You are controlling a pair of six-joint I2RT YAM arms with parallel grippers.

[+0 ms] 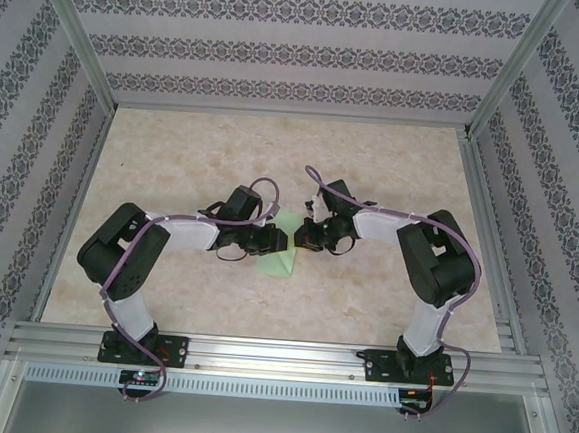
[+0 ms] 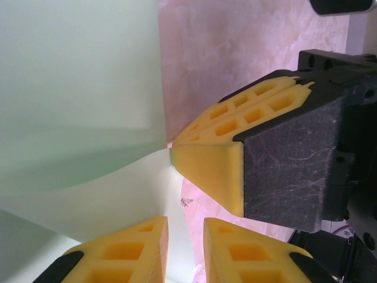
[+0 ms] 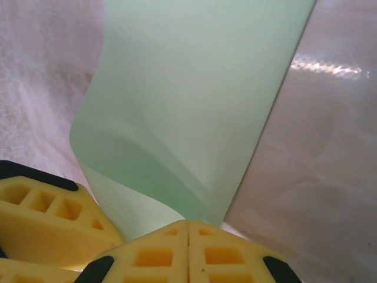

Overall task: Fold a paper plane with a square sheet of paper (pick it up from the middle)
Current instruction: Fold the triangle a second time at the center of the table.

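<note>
Table [image 1: 174, 157] with sheet of paper [image 1: 282, 263] and two grippers.
The pale green sheet is seen curled near the table's middle; one edge is pinched by the closed right gripper [image 3: 188, 233] and straddled by the slightly parted left gripper [image 2: 185, 233].

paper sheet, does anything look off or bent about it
Yes. The square sheet of paper is bowed rather than flat, curling away from where the right gripper pinches its edge with shut fingers. No tear shows.

Left pincer [image 2: 185, 233] close beside right pincer [image 2: 177, 147]
</note>
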